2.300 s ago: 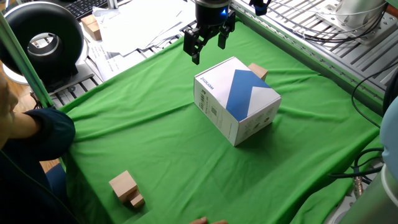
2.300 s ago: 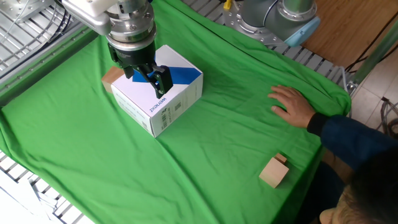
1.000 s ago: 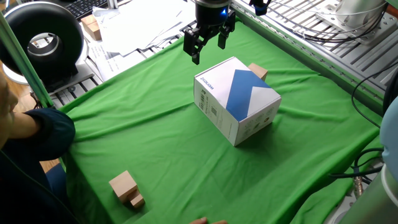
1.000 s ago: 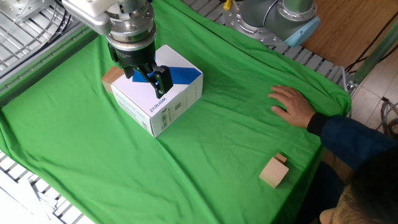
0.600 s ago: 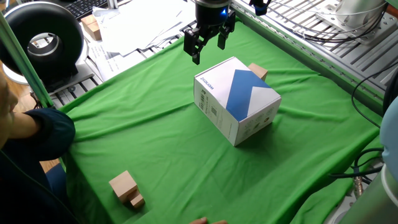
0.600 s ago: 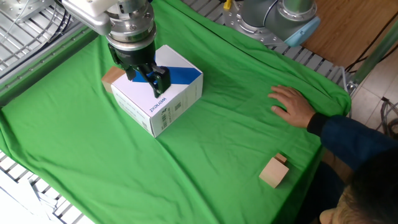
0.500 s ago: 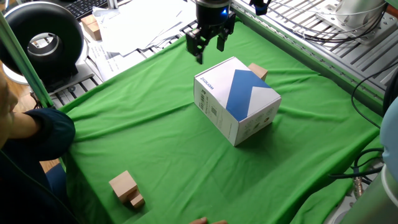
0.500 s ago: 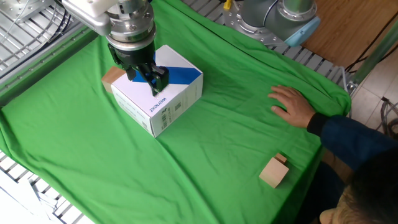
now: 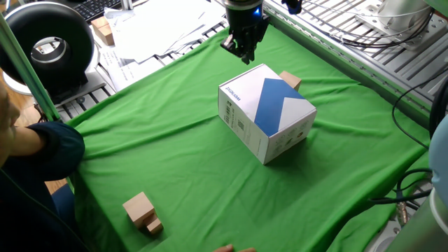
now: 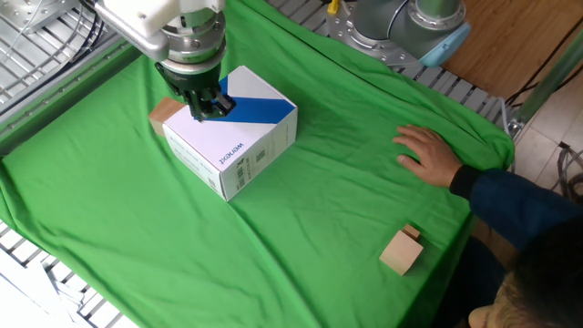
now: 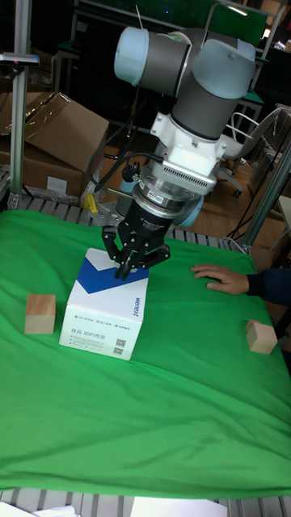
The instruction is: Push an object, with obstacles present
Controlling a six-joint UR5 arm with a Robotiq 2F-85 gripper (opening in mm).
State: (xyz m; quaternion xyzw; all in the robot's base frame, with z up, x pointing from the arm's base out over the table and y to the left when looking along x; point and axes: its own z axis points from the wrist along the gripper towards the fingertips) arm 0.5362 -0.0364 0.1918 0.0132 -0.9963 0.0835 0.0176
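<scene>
The object, a small light-tan wooden cube (image 9: pixel 290 79) (image 10: pixel 164 112) (image 11: pixel 40 313), rests on the green cloth right against the far side of the obstacle. That obstacle is a large white box with a blue diagonal band (image 9: pixel 266 112) (image 10: pixel 232 141) (image 11: pixel 105 311). My gripper (image 9: pixel 245 52) (image 10: pixel 208 107) (image 11: pixel 125 271) hangs above the box's top, toward the edge nearest the cube. Its fingers are shut together with nothing between them. It touches neither the box nor the cube.
A tan block paired with a tinier block (image 9: pixel 142 210) (image 10: pixel 402 250) (image 11: pixel 261 337) lies near the cloth's edge. A person's hand (image 10: pixel 428 153) (image 11: pixel 218 279) rests on the cloth beside the box. Papers and a round black lamp (image 9: pixel 49 45) sit beyond the cloth.
The gripper's fingers have gone from spread open to shut together. The gripper has turned and shifted slightly toward the cube side of the box. Box, cube and hand have not moved.
</scene>
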